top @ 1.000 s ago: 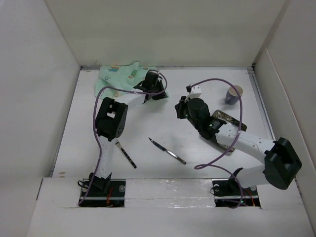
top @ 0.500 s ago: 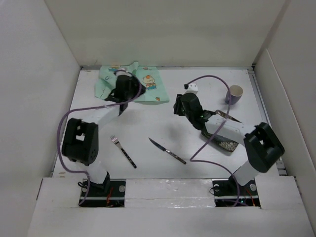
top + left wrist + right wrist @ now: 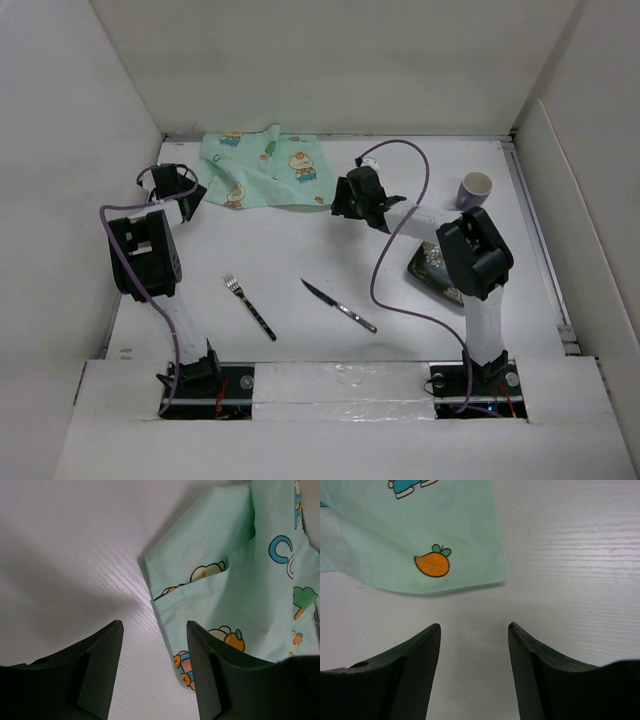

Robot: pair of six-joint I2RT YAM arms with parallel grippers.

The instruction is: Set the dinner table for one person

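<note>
The dinner table [image 3: 300,250] is a wide white surface. A mint-green cartoon placemat [image 3: 265,168] lies at its far left. My left gripper [image 3: 192,198] is by the placemat's left edge. In the left wrist view that gripper [image 3: 155,627] is open, and the placemat's [image 3: 240,580] edge runs between its fingers without being pinched. My right gripper [image 3: 340,200] sits just off the placemat's near right corner. In the right wrist view it [image 3: 474,626] is open over bare table, with the placemat [image 3: 420,530] just ahead.
A fork [image 3: 250,307] and a knife [image 3: 338,305] lie near the front middle. A cup [image 3: 475,188] stands at the far right. A patterned plate [image 3: 435,270] is partly hidden under the right arm. White walls enclose the table.
Both grippers have opened. The left arm swung from the placemat's right corner to its left edge. The right gripper came down to the placemat's right corner. The placemat lies about as spread out as before.
</note>
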